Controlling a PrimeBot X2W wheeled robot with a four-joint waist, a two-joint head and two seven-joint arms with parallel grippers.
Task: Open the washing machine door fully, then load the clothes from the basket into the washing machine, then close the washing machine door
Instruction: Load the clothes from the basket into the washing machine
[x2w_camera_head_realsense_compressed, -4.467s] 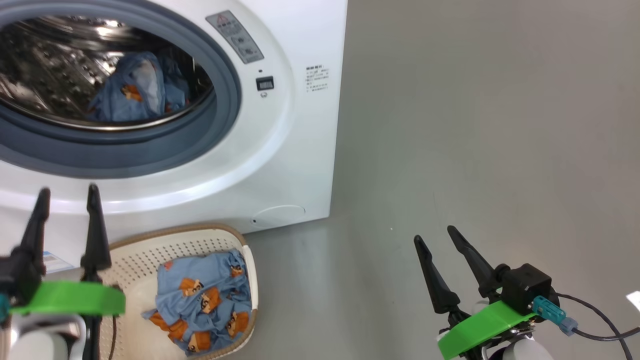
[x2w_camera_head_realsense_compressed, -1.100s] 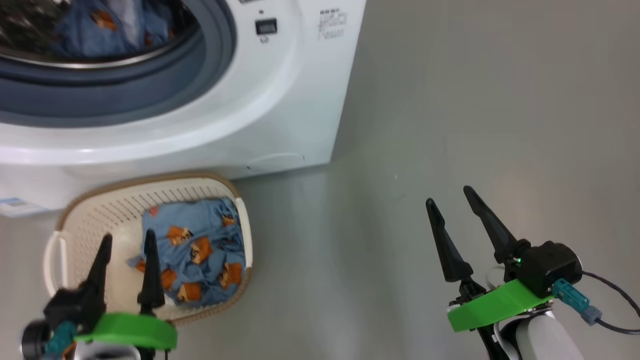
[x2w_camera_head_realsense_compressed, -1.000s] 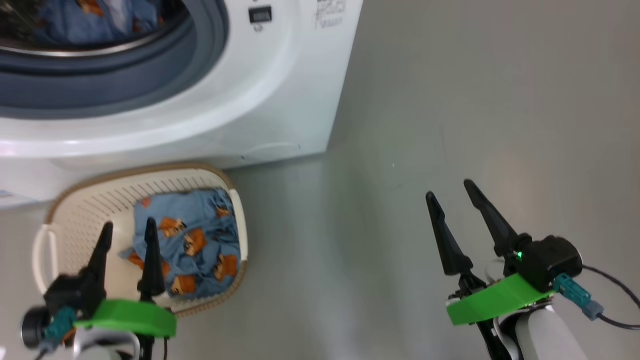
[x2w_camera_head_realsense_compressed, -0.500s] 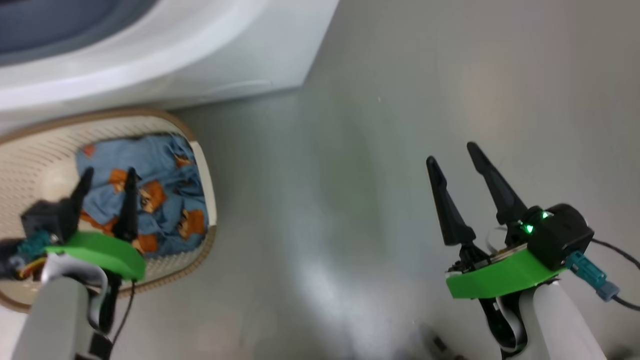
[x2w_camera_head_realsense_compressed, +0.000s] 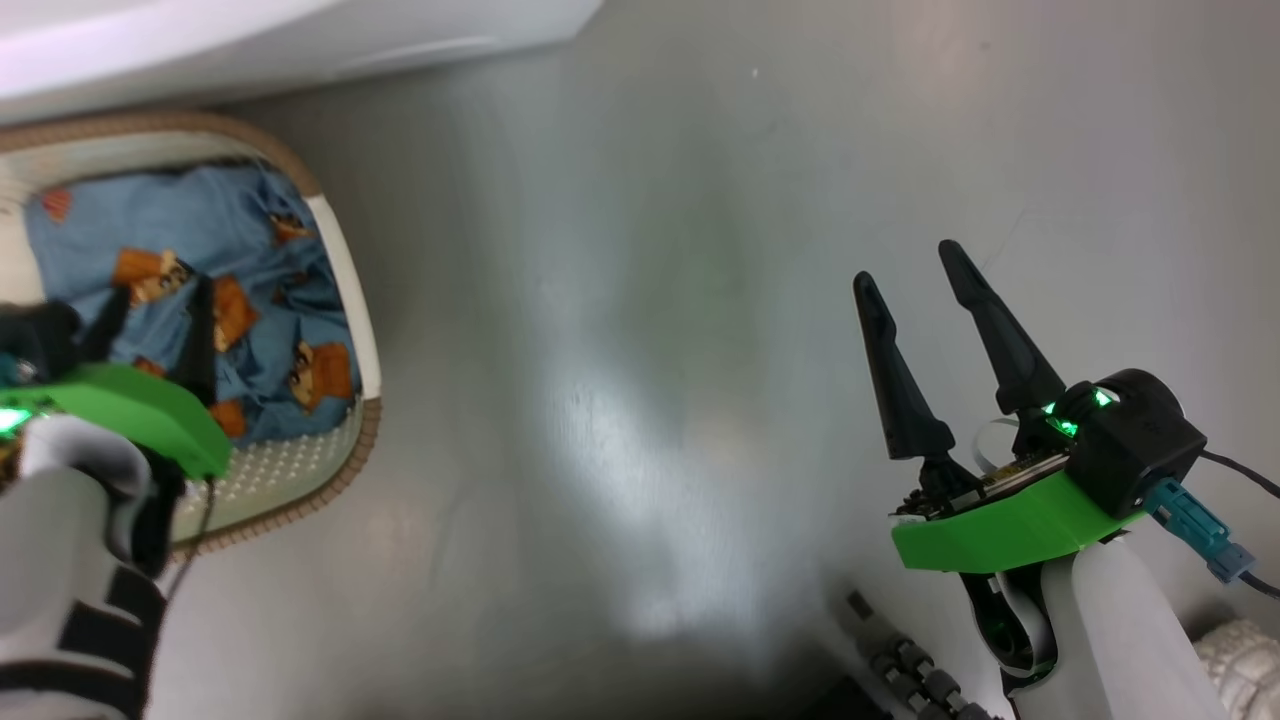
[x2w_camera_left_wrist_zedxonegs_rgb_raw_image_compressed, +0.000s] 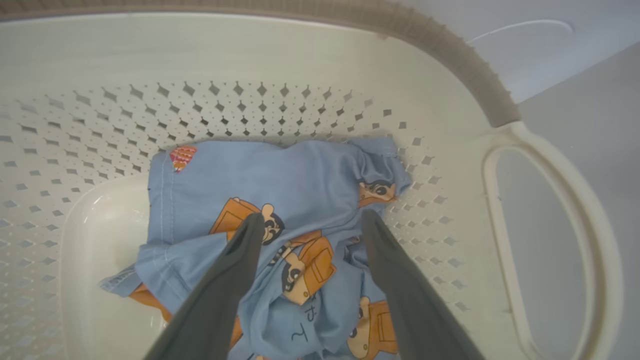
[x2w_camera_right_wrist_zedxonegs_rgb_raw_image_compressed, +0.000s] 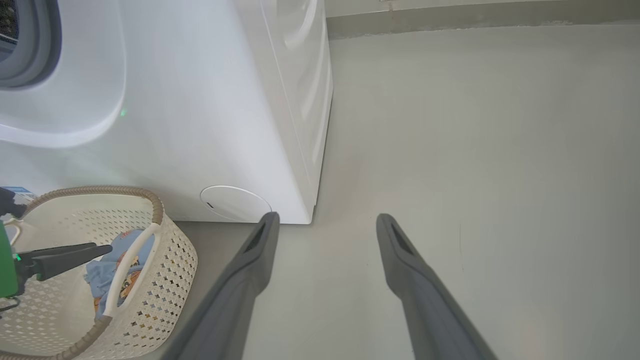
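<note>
The cream basket with its brown rim sits on the floor at the foot of the white washing machine. Light blue clothes printed with orange figures lie crumpled in the basket. My left gripper is above the basket, open, its tips well above the clothes with nothing between them. In the head view the left gripper is at the left edge. My right gripper hangs open and empty over bare floor. The washing machine door is out of view.
Grey floor stretches right of the machine. A round flap and a blue label sit low on the machine's front. A wall skirting runs behind. A dark cable trails from the right wrist.
The head camera has tilted down, so the drum opening has left the picture. My left gripper has come down toward the basket, still well above the clothes. The right gripper stays open.
</note>
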